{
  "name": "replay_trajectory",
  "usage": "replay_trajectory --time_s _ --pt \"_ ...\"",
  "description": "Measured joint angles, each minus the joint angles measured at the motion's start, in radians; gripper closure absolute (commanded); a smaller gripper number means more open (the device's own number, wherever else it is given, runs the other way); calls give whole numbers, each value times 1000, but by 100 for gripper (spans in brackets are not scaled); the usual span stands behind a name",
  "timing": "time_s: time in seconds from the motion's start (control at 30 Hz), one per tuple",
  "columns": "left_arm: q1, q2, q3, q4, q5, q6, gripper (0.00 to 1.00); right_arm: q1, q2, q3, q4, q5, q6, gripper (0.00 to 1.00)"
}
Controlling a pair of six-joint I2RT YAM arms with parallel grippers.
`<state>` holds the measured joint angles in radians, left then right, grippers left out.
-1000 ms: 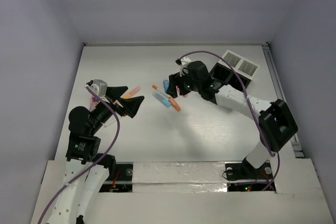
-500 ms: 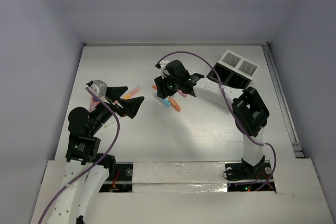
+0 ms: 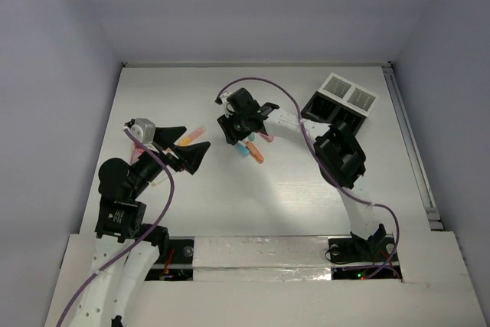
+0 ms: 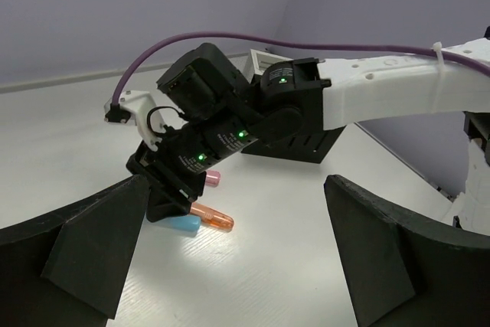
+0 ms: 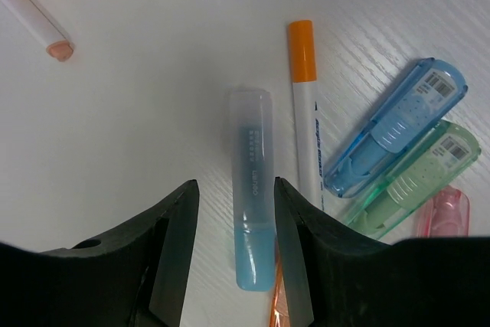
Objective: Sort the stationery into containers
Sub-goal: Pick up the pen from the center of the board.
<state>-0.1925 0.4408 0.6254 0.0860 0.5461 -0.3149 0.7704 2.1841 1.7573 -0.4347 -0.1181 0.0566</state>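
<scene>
My right gripper (image 5: 233,189) is low over a cluster of stationery mid-table, open, its jaws straddling a pale blue marker (image 5: 253,189) that lies on the table; a gap shows at the left finger. Beside the marker lie an orange-capped white pen (image 5: 306,112), a clear blue piece (image 5: 394,128), a green one (image 5: 417,181) and a pink one (image 5: 442,212). From above, the right gripper (image 3: 233,134) hides most of the pile; a blue end (image 3: 245,148) and an orange marker (image 3: 256,155) stick out. The containers, black box (image 3: 331,112) and white tray (image 3: 349,93), stand back right. My left gripper (image 3: 186,145) hangs wide open, holding nothing.
A white pen with a pinkish tip (image 5: 34,21) lies apart from the cluster. Pink and yellow pieces (image 3: 197,133) lie by my left gripper. The right arm's purple cable (image 3: 283,93) arches above the table. Walls close in the back and both sides.
My right arm swung left and came down over the pile, and its jaws narrowed around the pale blue marker. The left arm has not moved.
</scene>
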Motion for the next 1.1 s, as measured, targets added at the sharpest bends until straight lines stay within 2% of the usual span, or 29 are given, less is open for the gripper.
replay_trajectory --time_s 0.63,0.67,0.9,1.1 --pt "0 -8 0 1 4 0 1 30 155 149 -35 36 -32 39" --pt "0 -8 0 1 4 0 1 36 161 156 -32 42 -35 41" --pt "0 -8 0 2 4 0 1 72 173 163 -11 106 -80 72" --pt "0 -13 0 2 4 0 1 97 173 163 2 140 -92 83"
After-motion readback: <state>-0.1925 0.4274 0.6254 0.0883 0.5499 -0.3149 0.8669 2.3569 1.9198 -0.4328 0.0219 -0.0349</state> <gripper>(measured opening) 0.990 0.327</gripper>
